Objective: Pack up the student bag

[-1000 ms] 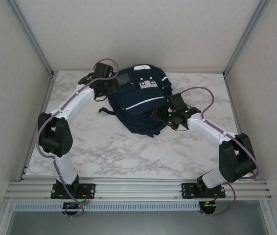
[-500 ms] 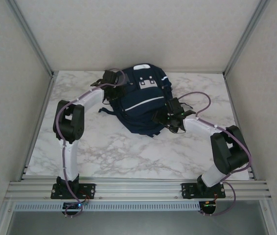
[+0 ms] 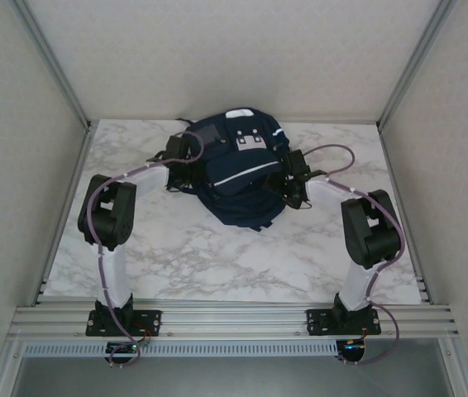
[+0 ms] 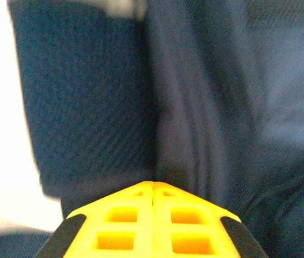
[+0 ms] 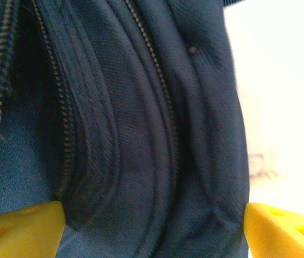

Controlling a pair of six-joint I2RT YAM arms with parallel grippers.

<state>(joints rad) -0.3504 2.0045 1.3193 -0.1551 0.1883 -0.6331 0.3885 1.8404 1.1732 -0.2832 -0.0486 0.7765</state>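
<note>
The student bag (image 3: 236, 172), a dark navy backpack with a thin white stripe and grey and white patches, lies at the back middle of the marble table. My left gripper (image 3: 188, 163) presses against the bag's left side. In the left wrist view its yellow fingers (image 4: 125, 215) are shut together, tips against the navy fabric (image 4: 87, 97), and nothing shows between them. My right gripper (image 3: 288, 179) is at the bag's right side. In the right wrist view its fingers (image 5: 23, 223) stand wide apart and open, with a zippered fold of the bag (image 5: 141, 134) bulging between them.
The marble table (image 3: 217, 256) stretches in front of the bag. A black strap (image 3: 176, 188) trails from the bag's left side. Aluminium frame posts (image 3: 56, 66) and plain walls close in the back and sides. The bag's top nearly touches the back wall.
The left gripper came from the bag's back left corner down to its left side and shut. The right gripper slid up and inward along the bag's right side, staying wide.
</note>
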